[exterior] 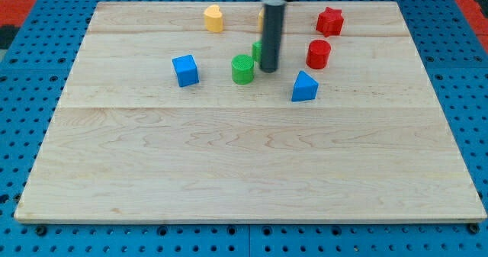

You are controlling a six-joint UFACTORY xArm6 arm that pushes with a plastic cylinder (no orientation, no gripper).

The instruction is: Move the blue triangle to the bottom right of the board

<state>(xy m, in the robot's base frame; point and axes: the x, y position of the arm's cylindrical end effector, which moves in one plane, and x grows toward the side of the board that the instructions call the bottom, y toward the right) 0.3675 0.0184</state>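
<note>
- Since my tip [269, 69] is a bare rod end, it holds nothing; it stands between the green cylinder block [242, 69] and the blue triangle block [304, 87].
- Risk: the triangle sits toward the view's lower right of my tip, slightly apart; an off-centre push could spin it aside.
- Rod upright, partly hiding another green block [258, 51] behind.
- Red cylinder block [318, 54] farther right.

Looks like a robotics lab bench to me: a pale wooden board [252, 173] sits on a blue perforated base [23, 120] (pegboard-style, holes everywhere), with small coloured plastic blocks scattered up top and a dark rod [271, 36] hanging over them.
</note>
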